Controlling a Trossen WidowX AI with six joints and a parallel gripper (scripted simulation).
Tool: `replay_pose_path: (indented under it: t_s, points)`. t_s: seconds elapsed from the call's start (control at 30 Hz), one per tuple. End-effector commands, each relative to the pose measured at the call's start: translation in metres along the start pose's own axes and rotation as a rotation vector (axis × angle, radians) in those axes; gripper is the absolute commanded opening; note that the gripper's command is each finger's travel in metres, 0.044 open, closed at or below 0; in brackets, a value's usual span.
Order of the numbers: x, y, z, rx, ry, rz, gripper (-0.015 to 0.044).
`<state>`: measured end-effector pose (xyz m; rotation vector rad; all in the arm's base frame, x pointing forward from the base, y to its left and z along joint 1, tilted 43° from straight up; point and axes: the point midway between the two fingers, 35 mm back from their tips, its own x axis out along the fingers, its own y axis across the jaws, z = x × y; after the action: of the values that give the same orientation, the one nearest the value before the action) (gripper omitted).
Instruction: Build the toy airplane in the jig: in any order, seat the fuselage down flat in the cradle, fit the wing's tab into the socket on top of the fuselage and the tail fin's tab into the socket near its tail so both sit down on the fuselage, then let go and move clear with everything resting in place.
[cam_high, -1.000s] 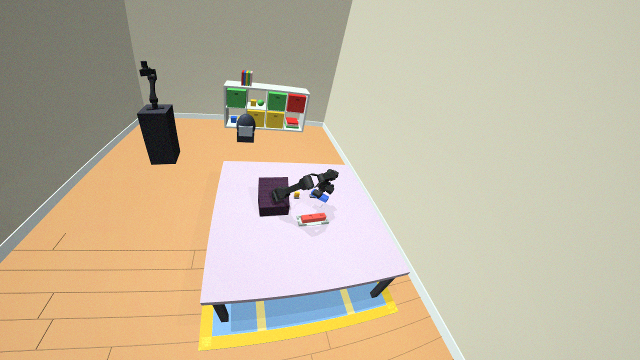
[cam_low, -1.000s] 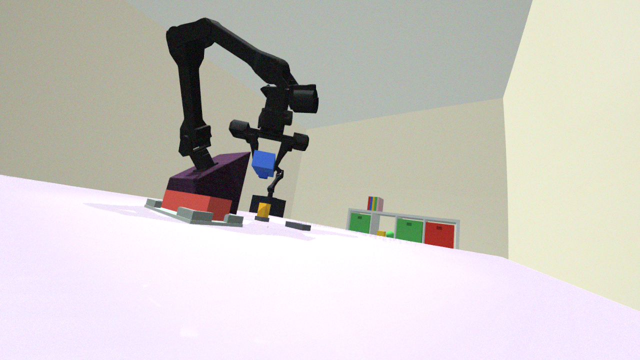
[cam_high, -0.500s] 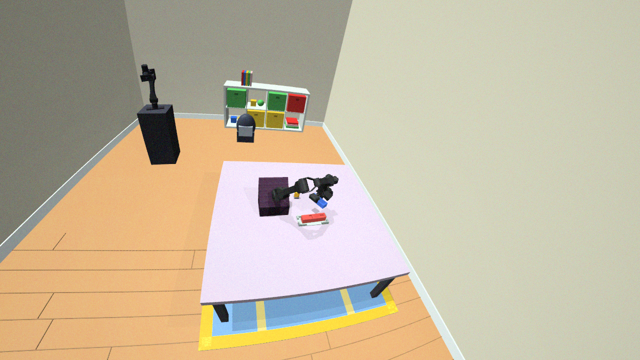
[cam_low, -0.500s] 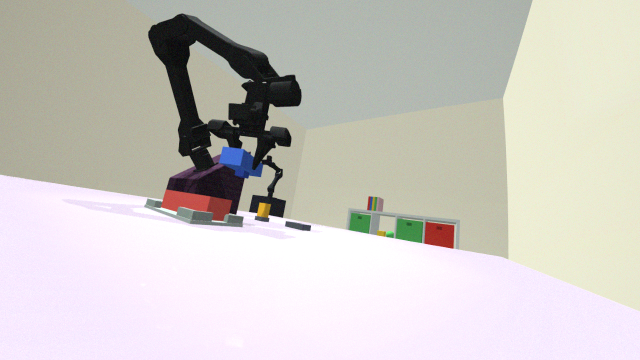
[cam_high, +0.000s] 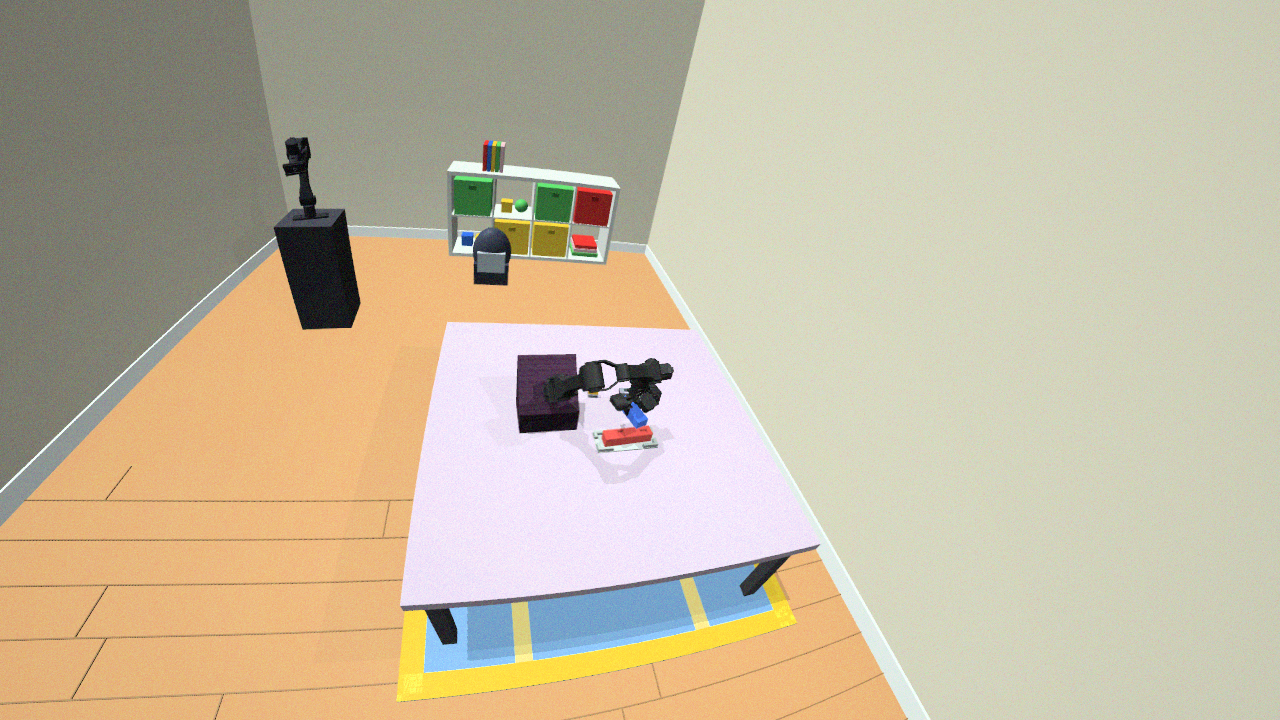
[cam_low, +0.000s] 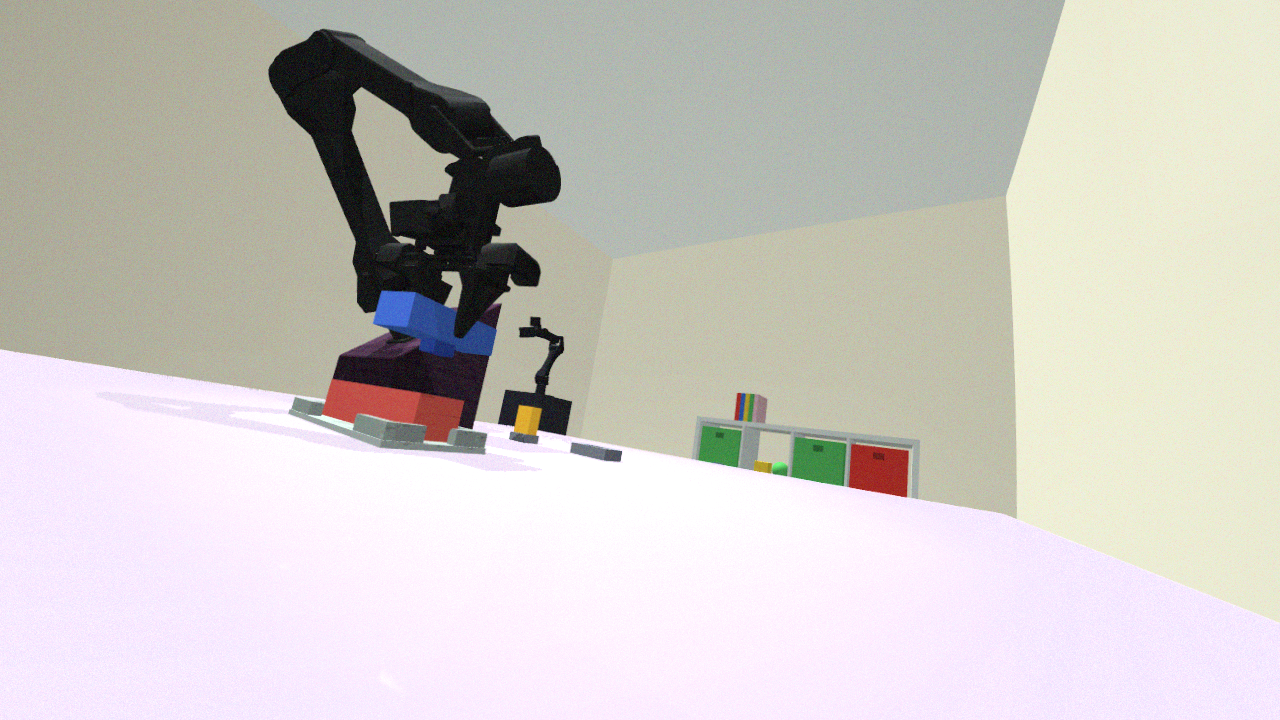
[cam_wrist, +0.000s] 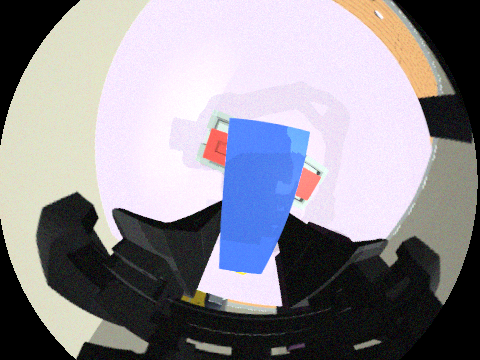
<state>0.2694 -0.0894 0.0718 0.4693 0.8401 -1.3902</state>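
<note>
My gripper is shut on the blue wing, held above the fuselage. The wing's tab points down, clear of the fuselage. The red fuselage lies in the pale grey cradle and looks flat. In the wrist view the wing crosses it obliquely, hiding its middle; one socket shows near its left end. The yellow tail fin stands in a small grey holder, away from the cradle.
A low, dark grey holder lies on the table near the tail fin. The dark purple arm base block stands behind the cradle. A shelf, a chair and a second arm on a black pedestal stand beyond the table.
</note>
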Motion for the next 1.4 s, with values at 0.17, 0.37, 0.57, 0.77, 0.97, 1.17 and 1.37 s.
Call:
replay_pose_path:
  t_s: [0.17, 0.37, 0.57, 0.77, 0.97, 1.17, 1.37]
  points:
    - [0.005, -0.024, 0.013, 0.149, -0.015, 0.000, 0.0000]
    - [0.009, -0.040, 0.019, 0.245, -0.023, -0.004, 0.0000]
    - [0.010, -0.041, 0.020, 0.256, -0.024, -0.004, 0.0105]
    - [0.010, -0.041, 0.020, 0.256, -0.024, -0.004, 0.0195]
    - [0.010, -0.041, 0.020, 0.256, -0.024, -0.004, 0.0195]
    - [0.011, -0.041, 0.020, 0.256, -0.024, -0.004, 0.0195]
    - [0.021, -0.041, 0.020, 0.256, -0.024, -0.004, 0.0195]
